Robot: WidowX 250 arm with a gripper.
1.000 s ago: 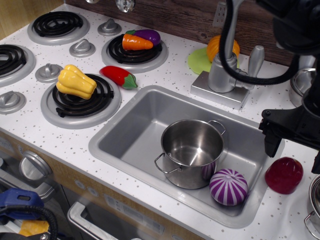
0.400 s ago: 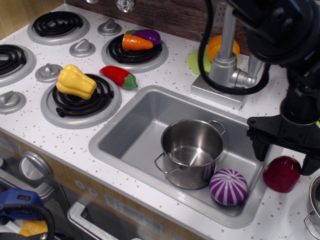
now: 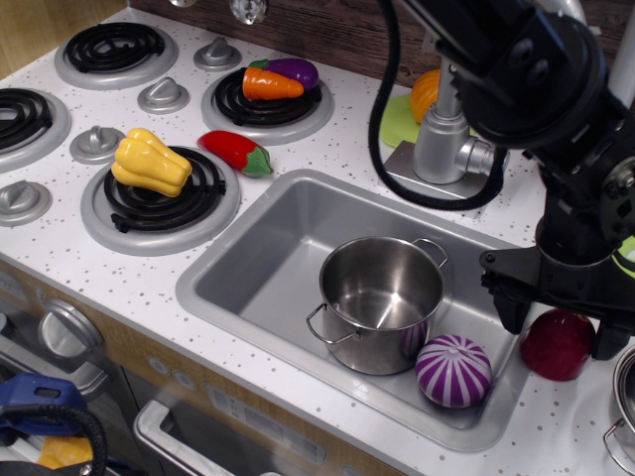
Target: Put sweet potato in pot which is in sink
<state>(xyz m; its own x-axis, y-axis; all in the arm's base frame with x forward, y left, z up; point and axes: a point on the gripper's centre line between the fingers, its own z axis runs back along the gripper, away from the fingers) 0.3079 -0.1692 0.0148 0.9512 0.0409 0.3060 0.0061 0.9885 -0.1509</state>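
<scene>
The dark red sweet potato [image 3: 558, 345] lies on the white counter just right of the sink [image 3: 268, 263]. My black gripper [image 3: 560, 315] hangs right over it, open, one finger at each side of its top. It is not closed on it. The shiny steel pot [image 3: 381, 297] stands empty in the middle of the sink basin, upright, with two loop handles. The arm hides the far part of the sweet potato.
A purple-and-white striped ball [image 3: 453, 370] lies in the sink against the pot. A red chili [image 3: 236, 151], yellow pepper [image 3: 151, 164], carrot and eggplant [image 3: 281, 78] lie on the stove to the left. The faucet [image 3: 444, 139] stands behind the sink. Another steel pan's rim [image 3: 622, 416] is at the right edge.
My gripper has moved left and down over the sweet potato, its fingers now straddling it. The arm has swung in over the faucet. The sweet potato and pot have hardly moved.
</scene>
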